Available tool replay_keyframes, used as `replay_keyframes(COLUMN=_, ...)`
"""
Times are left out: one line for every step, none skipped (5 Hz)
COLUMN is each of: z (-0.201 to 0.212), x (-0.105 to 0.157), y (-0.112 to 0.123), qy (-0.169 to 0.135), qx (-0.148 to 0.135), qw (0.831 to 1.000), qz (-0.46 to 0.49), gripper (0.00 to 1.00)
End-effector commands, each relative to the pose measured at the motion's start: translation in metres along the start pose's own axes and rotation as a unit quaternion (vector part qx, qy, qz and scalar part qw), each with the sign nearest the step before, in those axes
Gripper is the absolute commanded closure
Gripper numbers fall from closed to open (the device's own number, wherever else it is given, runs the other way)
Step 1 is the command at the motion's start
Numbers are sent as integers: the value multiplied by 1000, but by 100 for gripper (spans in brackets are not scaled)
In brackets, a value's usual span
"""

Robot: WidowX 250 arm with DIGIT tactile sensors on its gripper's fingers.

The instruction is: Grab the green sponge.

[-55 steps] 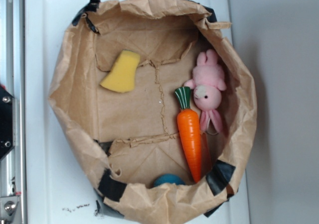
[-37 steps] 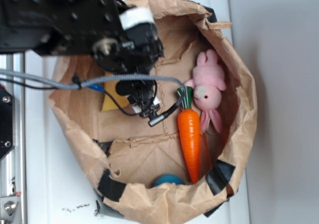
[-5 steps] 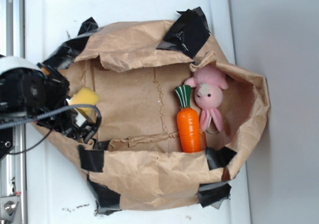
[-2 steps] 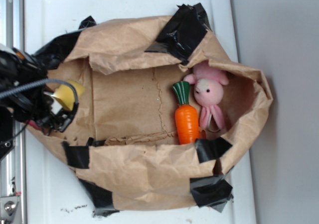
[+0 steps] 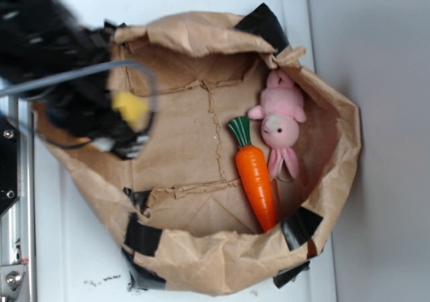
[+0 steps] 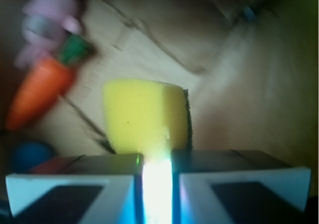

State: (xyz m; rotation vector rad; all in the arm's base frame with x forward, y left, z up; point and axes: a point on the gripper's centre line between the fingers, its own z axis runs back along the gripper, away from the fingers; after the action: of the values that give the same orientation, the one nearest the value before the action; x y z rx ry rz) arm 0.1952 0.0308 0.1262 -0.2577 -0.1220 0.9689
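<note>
Fingers (image 6: 157, 184) clamped on the yellow sponge (image 6: 145, 117), which sticks out ahead of them above the paper bag (image 5: 201, 265) floor.

Two views: one overhead and fixed, one riding on the arm.

The exterior view looks straight down from well above, taking in the whole crumpled brown paper bag patched with black tape (image 5: 222, 262) on the white tray-like surface (image 5: 67, 248), with the blurred black arm at upper left. The wrist view sits very near, looking out between the white-and-black gripper (image 6: 157, 184) fingers into the bag, its lower edge filled by them. Both views share the pale yellow foam sponge (image 5: 130, 107) (image 6: 144, 117), the orange toy carrot with green top (image 5: 255, 181) (image 6: 42, 87), the pink plush bunny (image 5: 282, 117) (image 6: 50, 15) and the creased bag floor.
</note>
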Motion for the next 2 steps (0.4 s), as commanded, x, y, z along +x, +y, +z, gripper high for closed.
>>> replay_keyframes(z=15, x=30, y=-38, qy=-5, qx=-23, qw=1000, qz=-14, gripper=100)
replay_keyframes(z=32, x=36, y=-52, qy=-50, qx=-29, qw=998, qz=-25, gripper=100)
